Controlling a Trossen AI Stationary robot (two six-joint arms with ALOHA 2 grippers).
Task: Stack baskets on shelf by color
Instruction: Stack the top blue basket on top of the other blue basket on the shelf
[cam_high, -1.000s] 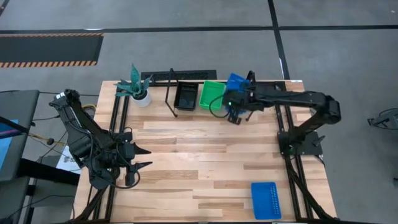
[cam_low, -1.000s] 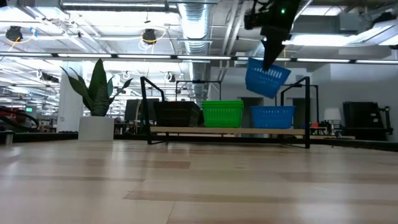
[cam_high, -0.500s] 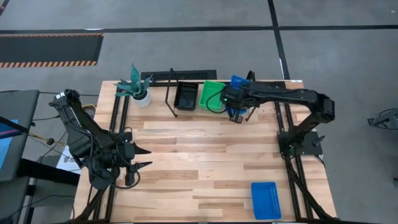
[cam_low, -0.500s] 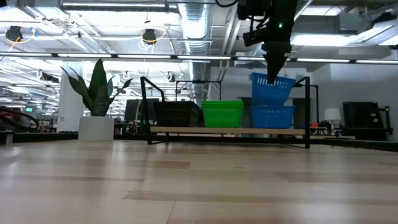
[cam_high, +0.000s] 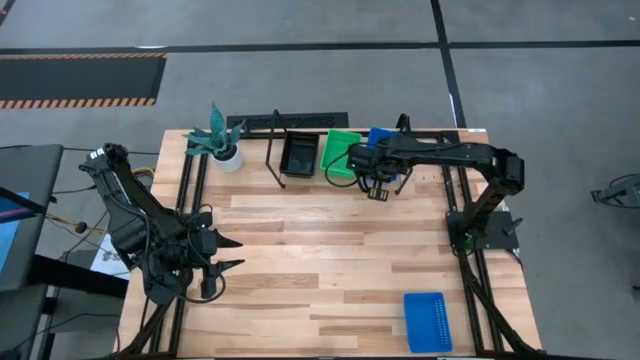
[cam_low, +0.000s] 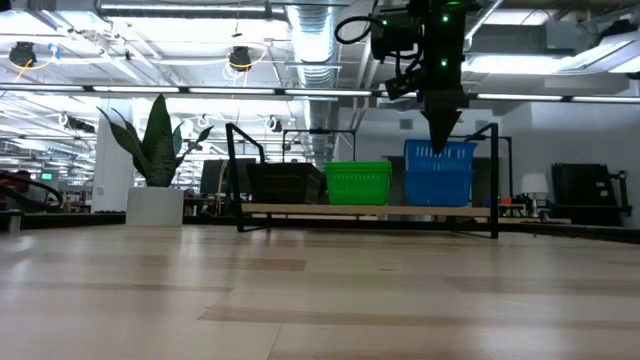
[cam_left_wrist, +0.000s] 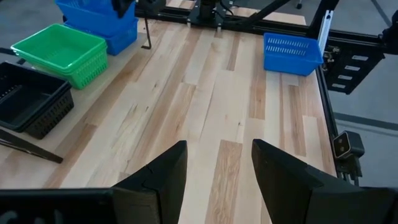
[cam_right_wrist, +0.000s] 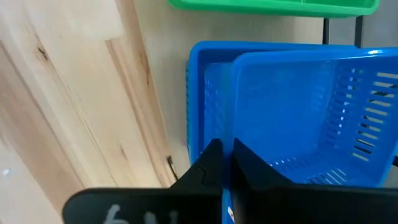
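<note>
On the shelf (cam_low: 370, 210) along the far edge stand a black basket (cam_low: 285, 183), a green basket (cam_low: 358, 182) and a stack of two blue baskets (cam_low: 438, 172), resting on its wooden board. My right gripper (cam_right_wrist: 227, 163) is above the blue stack's near side, shut on the upper blue basket (cam_right_wrist: 298, 112), which is still tilted on the lower one (cam_right_wrist: 198, 106). Another blue basket (cam_high: 428, 320) lies on the table near the near right corner. My left gripper (cam_left_wrist: 217, 177) is open over the table's left side (cam_high: 225, 255), touching nothing. My right gripper pinches the upper blue basket's near short wall at its rim (cam_right_wrist: 235, 134), one finger inside the basket and one outside. The fingers (cam_low: 440, 135) come from above, pointing down. The basket is tilted, not yet nested in the lower blue basket on the shelf.
A potted plant (cam_high: 222, 140) stands at the far left corner beside the shelf. The shelf's black metal rods (cam_low: 235, 175) rise at both ends. Bare wooden tabletop (cam_high: 330, 250) spreads across the middle, between the arms' bases.
My right gripper has moved down and slightly toward the table's left, still shut on the blue basket. The basket, first hanging tilted above the shelf, is still tilted but has come down onto the blue basket on the shelf.
</note>
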